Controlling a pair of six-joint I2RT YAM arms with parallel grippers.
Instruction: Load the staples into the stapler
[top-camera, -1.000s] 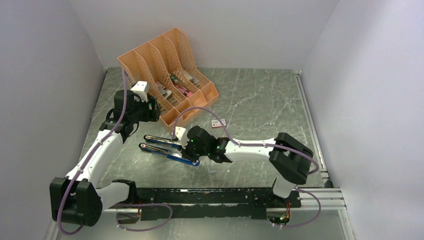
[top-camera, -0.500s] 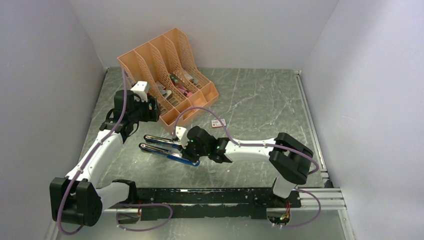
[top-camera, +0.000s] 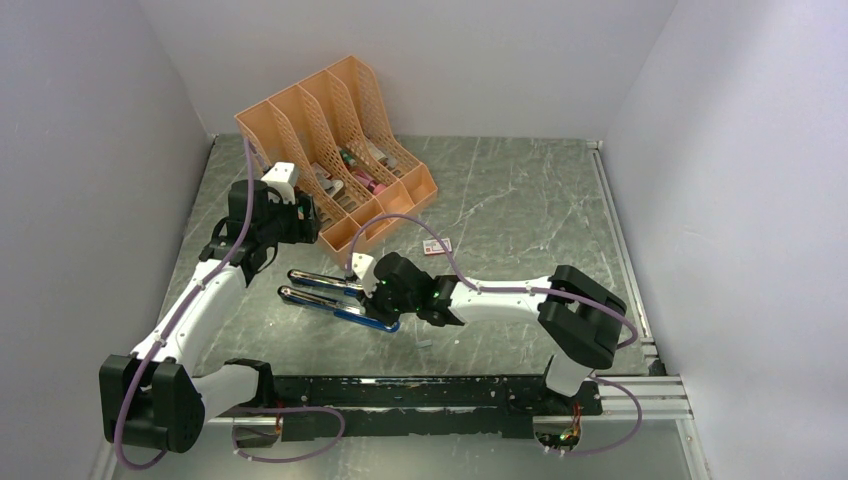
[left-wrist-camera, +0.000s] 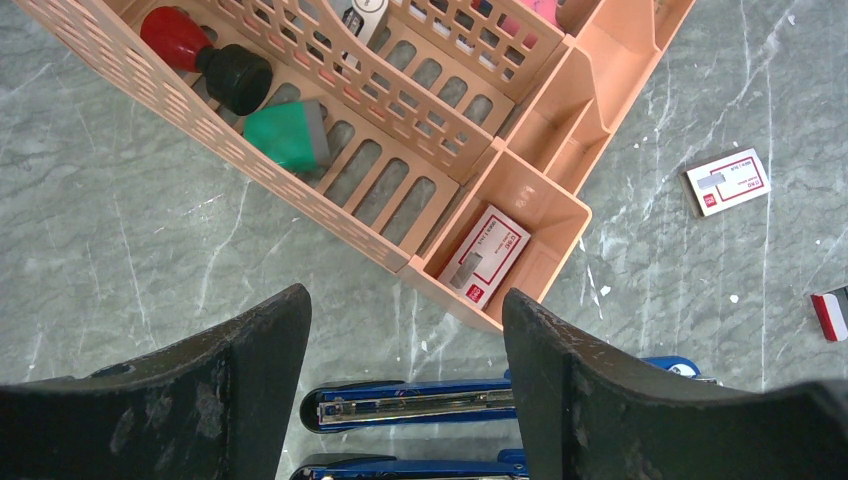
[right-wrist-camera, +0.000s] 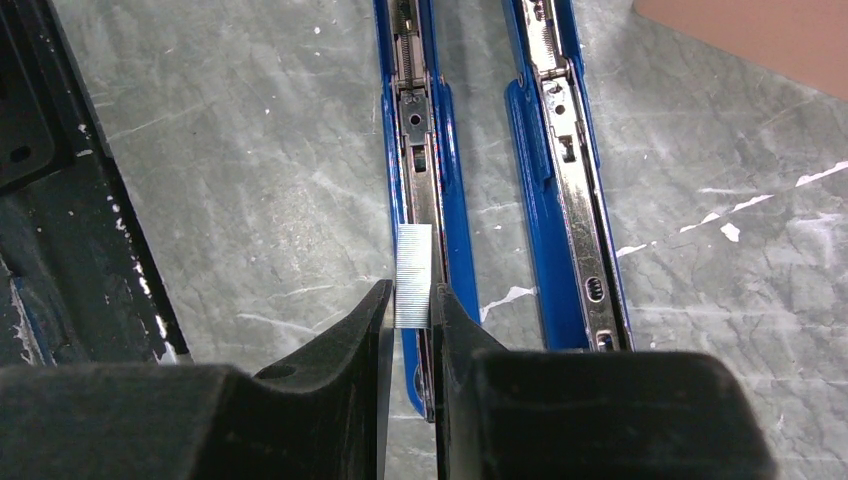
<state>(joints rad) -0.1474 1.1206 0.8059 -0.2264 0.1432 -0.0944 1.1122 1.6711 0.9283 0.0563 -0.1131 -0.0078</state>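
From above, my right claw (top-camera: 356, 280) sits over the opened blue stapler (top-camera: 320, 303); the left wrist shows my left claw (left-wrist-camera: 405, 330) spread wide and empty; the right wrist shows me pinching the staples (right-wrist-camera: 413, 262), a ribbed silvery strip, just above its channel, so next, I judge, I must align and lower them.

stapler (right-wrist-camera: 455, 230): blue, silvery metal inside
staples (right-wrist-camera: 413, 275): silvery-grey, fine ribbing
table (right-wrist-camera: 250, 180): grey-green marble, white veins
file rack (left-wrist-camera: 180, 105): peach, slotted lattice
small box (left-wrist-camera: 727, 181): white, red border
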